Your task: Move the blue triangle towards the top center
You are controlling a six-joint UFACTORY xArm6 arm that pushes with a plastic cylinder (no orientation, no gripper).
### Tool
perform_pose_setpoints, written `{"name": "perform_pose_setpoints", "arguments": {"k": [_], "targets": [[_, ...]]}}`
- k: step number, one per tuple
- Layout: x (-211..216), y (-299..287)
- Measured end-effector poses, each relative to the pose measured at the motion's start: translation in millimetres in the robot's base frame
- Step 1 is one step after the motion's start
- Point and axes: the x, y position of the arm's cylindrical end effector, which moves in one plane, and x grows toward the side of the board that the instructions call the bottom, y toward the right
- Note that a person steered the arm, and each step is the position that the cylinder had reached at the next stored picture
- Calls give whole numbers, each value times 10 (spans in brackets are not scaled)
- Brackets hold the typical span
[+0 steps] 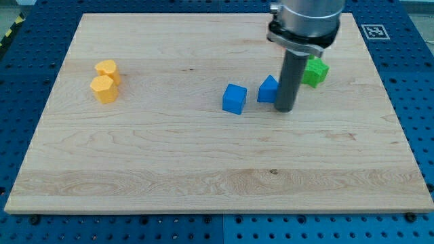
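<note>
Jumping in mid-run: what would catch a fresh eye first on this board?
The dark rod right of centre, my tip against the blue triangle's right side. A blue cube sits just to its left and a green block behind the rod; two yellow blocks huddle far left.

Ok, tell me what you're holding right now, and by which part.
Nothing is held; I have no gripper. My tip only stands beside the blue triangle, at its right side in the view.
</note>
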Motion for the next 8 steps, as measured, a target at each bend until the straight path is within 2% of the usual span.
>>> {"name": "perform_pose_setpoints", "arguments": {"k": [2, 4, 6, 8], "targets": [[1, 134], [-147, -123], [-290, -617], [-581, -623]]}}
